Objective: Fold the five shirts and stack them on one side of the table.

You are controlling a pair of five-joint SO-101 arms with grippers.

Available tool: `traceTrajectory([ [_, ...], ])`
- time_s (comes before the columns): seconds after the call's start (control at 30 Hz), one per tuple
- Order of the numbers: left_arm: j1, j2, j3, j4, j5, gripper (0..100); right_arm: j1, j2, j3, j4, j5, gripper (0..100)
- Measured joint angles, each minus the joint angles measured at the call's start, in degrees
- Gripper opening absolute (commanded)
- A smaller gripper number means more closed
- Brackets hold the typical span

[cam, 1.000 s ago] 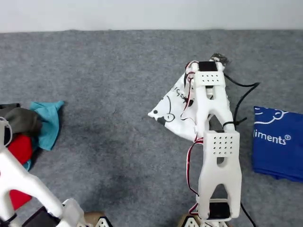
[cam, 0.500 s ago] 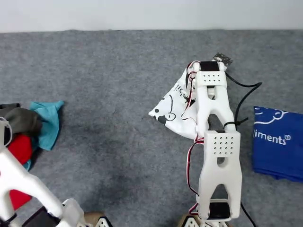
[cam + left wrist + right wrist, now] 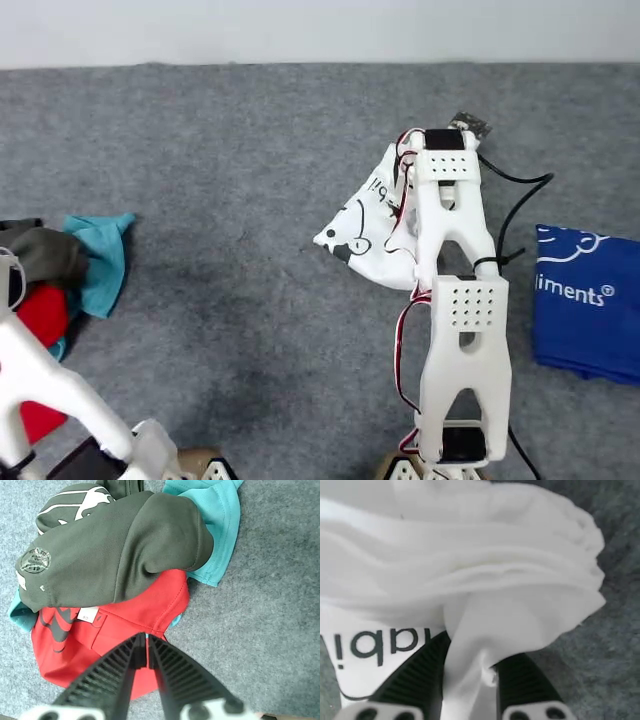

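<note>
A white shirt (image 3: 368, 225) with black print lies bunched at the table's middle right, partly under the right arm (image 3: 455, 300). My right gripper (image 3: 467, 672) is shut on a fold of the white shirt (image 3: 470, 580). A folded blue shirt (image 3: 586, 300) lies at the right edge. At the left edge is a heap: a dark grey shirt (image 3: 115, 550) on top of a red shirt (image 3: 100, 635) and a teal shirt (image 3: 212, 510). My left gripper (image 3: 146, 647) hangs shut well above the red shirt's edge, holding nothing.
Grey carpet-like cloth (image 3: 220, 300) covers the table. A white wall runs along the far edge. Cables (image 3: 515, 195) trail beside the right arm. Between the heap and the white shirt the cloth is bare.
The right gripper has closed on the white shirt. The left arm has kept still.
</note>
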Motion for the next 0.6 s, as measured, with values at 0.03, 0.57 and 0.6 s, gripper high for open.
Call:
traceTrajectory([
  [0.03, 0.0, 0.0, 0.0, 0.0, 0.0, 1, 0.0, -0.7, 0.2, 0.6, 0.0, 0.8],
  [0.57, 0.0, 0.0, 0.0, 0.0, 0.0, 1, -0.3, -12.4, 2.0, 11.0, 12.6, 0.8],
  [0.6, 0.0, 0.0, 0.0, 0.0, 0.0, 1, -0.3, -13.5, 2.6, 11.0, 13.0, 0.8],
])
